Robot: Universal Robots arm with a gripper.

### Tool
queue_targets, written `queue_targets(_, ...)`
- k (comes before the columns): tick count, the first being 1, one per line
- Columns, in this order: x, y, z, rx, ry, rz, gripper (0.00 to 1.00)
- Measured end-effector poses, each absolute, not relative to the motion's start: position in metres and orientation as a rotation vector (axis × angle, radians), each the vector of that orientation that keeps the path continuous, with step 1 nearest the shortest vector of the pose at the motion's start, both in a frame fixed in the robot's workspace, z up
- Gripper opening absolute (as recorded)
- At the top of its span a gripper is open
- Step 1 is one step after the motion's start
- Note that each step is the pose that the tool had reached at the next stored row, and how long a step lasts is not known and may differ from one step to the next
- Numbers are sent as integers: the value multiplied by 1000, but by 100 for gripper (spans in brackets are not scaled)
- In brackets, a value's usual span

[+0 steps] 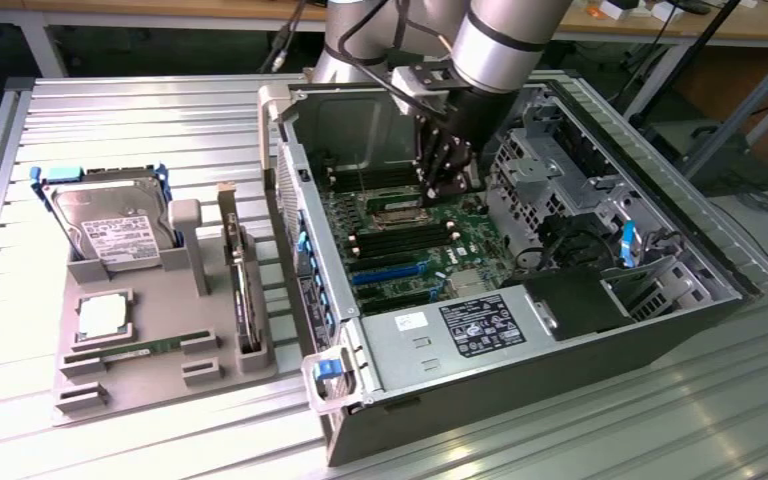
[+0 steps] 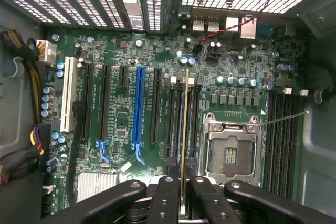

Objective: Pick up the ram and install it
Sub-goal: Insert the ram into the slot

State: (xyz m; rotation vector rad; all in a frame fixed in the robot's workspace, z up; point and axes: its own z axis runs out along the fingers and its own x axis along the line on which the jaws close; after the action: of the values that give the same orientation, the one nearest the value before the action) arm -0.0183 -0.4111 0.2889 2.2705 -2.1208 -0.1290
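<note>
One grey moulded parts tray [image 1: 157,385] sits at the exterior view's left on the slatted metal table [image 1: 117,120]. It keeps the parts sorted in fitted pockets:
- A silver hard drive in a blue frame [image 1: 115,225] is at the tray's far corner.
- A square silver processor [image 1: 104,318] is in the middle.
- A thin green stick [image 1: 144,350] stands on edge along the near edge.
- A wider expansion card [image 1: 240,280] stands on edge along the side nearest the case.

The open black-and-grey tower case [image 1: 518,400] lies on its side just beside the tray, so the green motherboard [image 2: 121,129] faces up and can be reached from above.

The black two-finger gripper [image 1: 446,180] is down inside the case, near the board's far edge. In the wrist view the gripper [image 2: 184,203] is nearly closed, with its fingers [image 2: 165,198] pinching the ram [image 2: 185,129], a long narrow green circuit-board stick seen edge-on. The ram is held upright and runs parallel to the black memory slots [image 2: 170,114], probably so its edge can drop straight in. It lines up over one slot, between the blue expansion slot [image 2: 138,103] and the empty silver processor socket [image 2: 230,153]. Cannot tell if the ram touches the slot. It looks not yet seated.
</note>
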Motion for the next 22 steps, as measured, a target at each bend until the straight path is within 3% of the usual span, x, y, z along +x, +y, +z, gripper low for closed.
queue_targets(13, -11, -411, 246, 2260, -2132, -129, 14)
queue_targets(22, -11, -418, 232, 2260, -2133, -129, 14)
